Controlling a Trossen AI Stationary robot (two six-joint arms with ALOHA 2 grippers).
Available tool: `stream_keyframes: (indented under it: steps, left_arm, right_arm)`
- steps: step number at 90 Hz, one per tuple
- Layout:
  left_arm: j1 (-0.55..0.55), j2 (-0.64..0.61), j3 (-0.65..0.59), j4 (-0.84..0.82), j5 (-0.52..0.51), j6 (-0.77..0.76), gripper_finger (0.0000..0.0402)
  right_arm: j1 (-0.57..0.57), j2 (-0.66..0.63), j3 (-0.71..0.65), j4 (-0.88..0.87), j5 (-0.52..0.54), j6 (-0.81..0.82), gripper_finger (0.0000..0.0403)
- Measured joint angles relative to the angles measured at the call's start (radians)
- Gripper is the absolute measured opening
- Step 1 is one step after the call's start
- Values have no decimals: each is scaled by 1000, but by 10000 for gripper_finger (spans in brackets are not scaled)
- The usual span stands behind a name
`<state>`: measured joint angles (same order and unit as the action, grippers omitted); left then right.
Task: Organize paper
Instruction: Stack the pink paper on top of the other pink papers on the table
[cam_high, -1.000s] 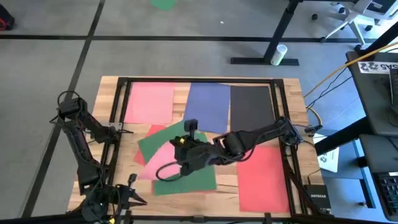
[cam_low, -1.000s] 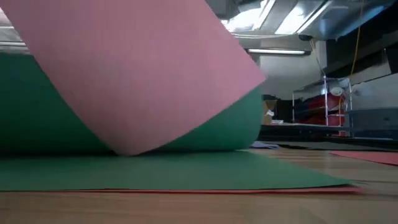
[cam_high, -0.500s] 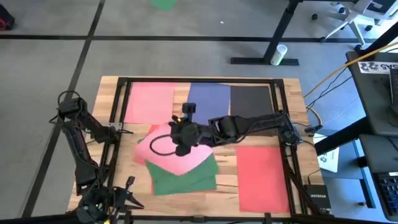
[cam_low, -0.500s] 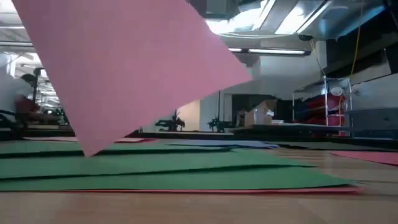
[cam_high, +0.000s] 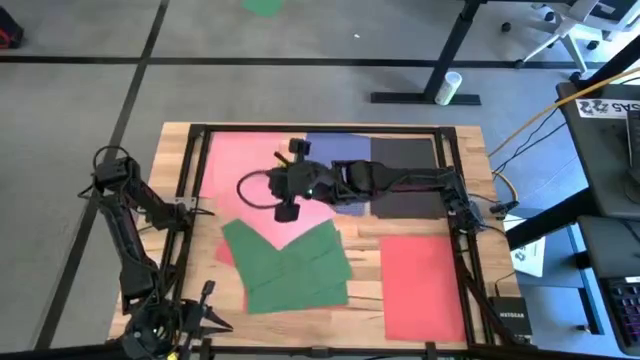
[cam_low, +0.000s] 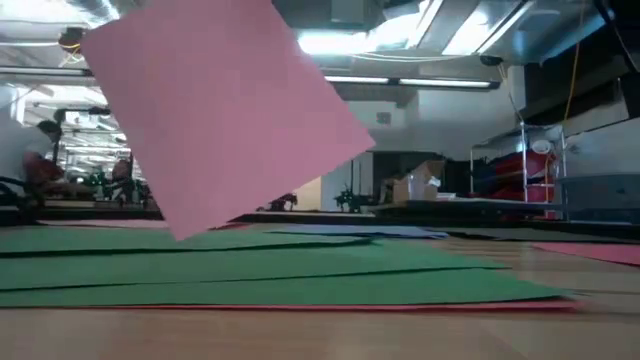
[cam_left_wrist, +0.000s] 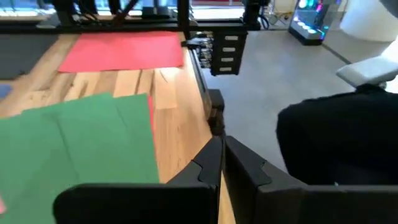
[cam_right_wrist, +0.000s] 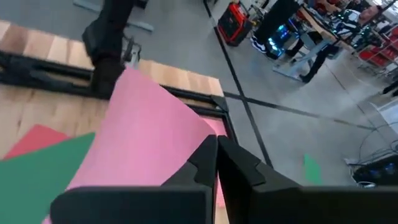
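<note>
A pink sheet of paper (cam_low: 225, 115) hangs tilted in the air above the tabletop (cam_high: 365, 290), pinched at one edge by the right hand (cam_high: 287, 186), whose fingers (cam_right_wrist: 205, 163) are closed tight on it. The right arm reaches across the far half of the tabletop, over another pink sheet (cam_high: 235, 160) lying flat beside a blue sheet (cam_high: 345, 145) and a black sheet (cam_high: 405, 170). Nearer the front, overlapping green sheets (cam_high: 290, 265) lie flat, with a red sheet (cam_high: 420, 285) to their right. The left hand (cam_left_wrist: 222, 155) rests at the tabletop's front left corner, fingers pressed together, holding nothing.
</note>
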<state>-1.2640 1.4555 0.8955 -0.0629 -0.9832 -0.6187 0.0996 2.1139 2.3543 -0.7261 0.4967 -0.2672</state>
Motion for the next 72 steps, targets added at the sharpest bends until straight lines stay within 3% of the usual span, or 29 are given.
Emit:
stream_keyframes:
  steps: [36,51,72]
  left_arm:
    - [0,0,0,-7,-104,6,0]
    - [0,0,0,-9,-109,21,0]
    - [0,0,0,-10,-115,35,0]
  right_arm:
    - [-146,0,0,74,-120,37,0]
    - [-211,0,0,123,-202,118,0]
    - [-276,3,-68,191,-231,208,0]
